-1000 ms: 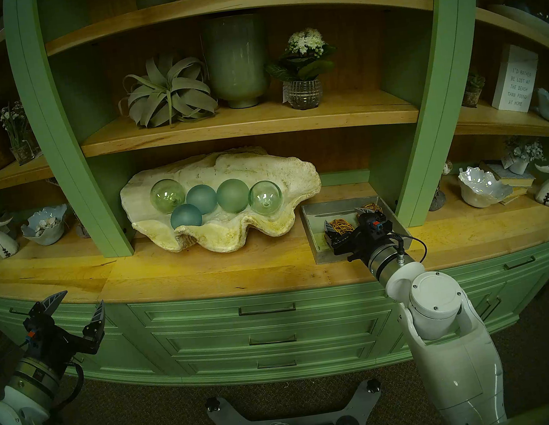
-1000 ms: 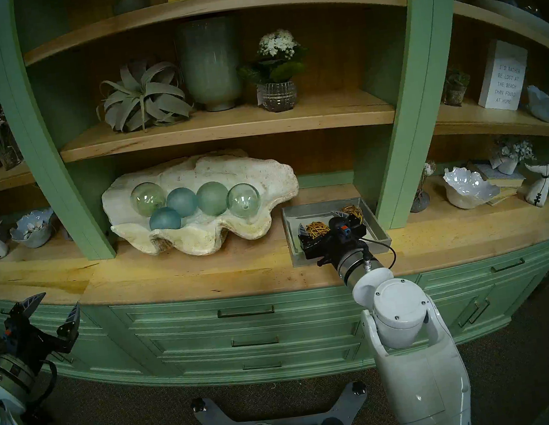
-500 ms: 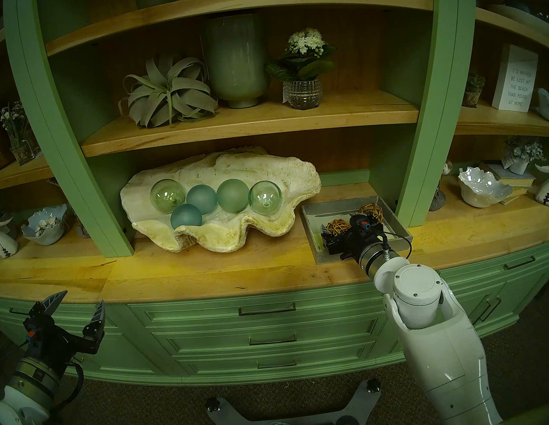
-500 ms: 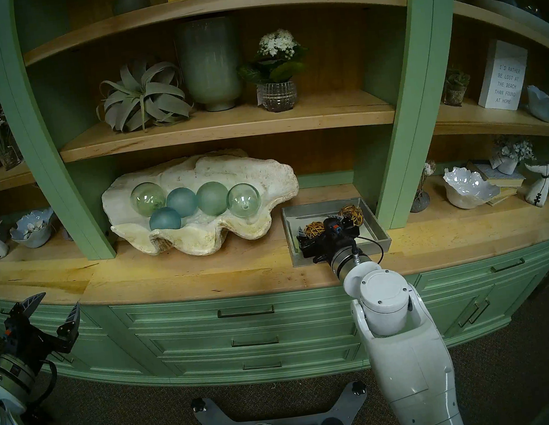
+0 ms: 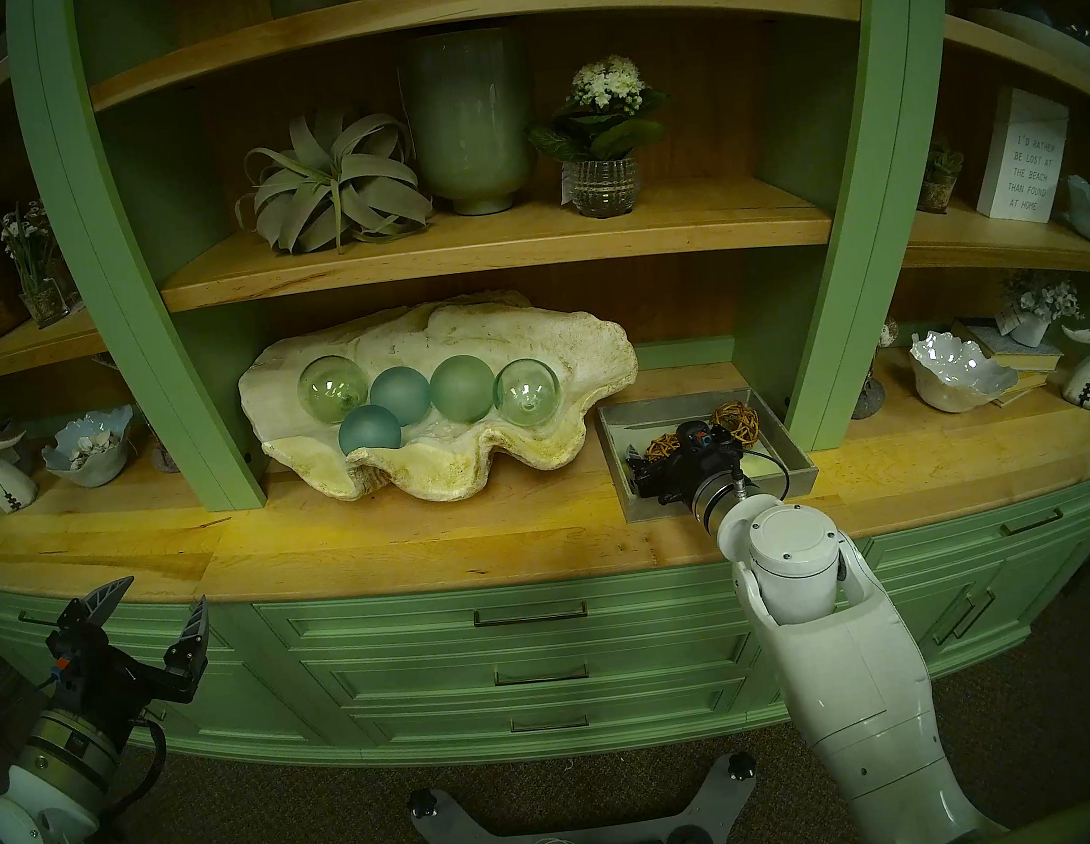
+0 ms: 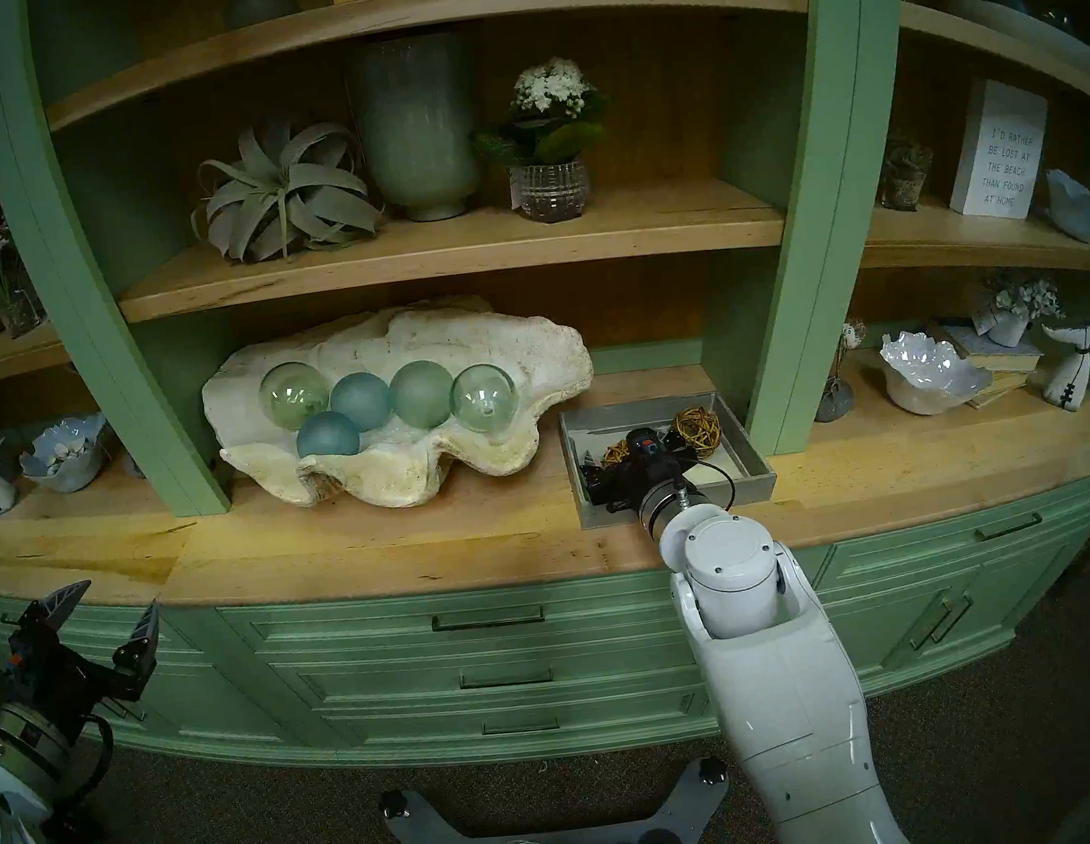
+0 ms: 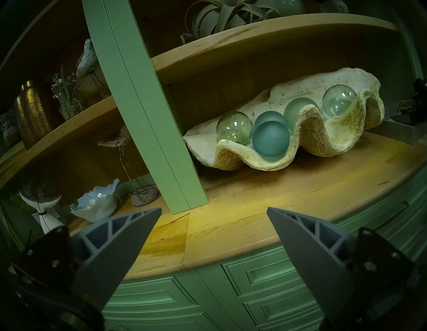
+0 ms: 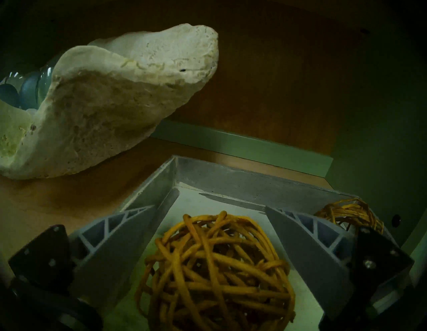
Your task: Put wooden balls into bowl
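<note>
R gripper [image 8: 209,209] sits low inside the grey tray [image 8: 159,185], fingers spread wide w/ the near rattan ball [image 8: 215,272] between them. Its fingers [image 8: 111,240] flank the ball on both sides; a gap shows on each side in the wrist view, so no squeeze on it. Ball rests on the tray floor, right at the palm end of the fingers. From the head view the R gripper [image 5: 668,457] body covers most of that ball [image 5: 661,445]; only a bit of brown weave peeks out past it.

2nd rattan ball [image 8: 349,215] lies just beyond the gripper's right finger, toward the tray's far corner, apart from the first. In the head view it [image 5: 735,420] is clear of the gripper, behind and to its right.

Clam-shell bowl [image 5: 449,451] stands ahead-left of the R gripper, just beside the tray [image 5: 804,466] on the wooden counter [image 5: 406,540]. Whether shell and tray touch, can't tell. Five glass balls [image 5: 462,389] lie in it; no rattan ball in there yet.

L gripper [image 5: 152,604] hangs well away to the left, above counter height, in front of the green drawers [image 5: 527,620]. Fingers wide apart, nothing between them [image 7: 213,209]. From its wrist cam the bowl [image 7: 346,129] is ahead and to the right.
</note>
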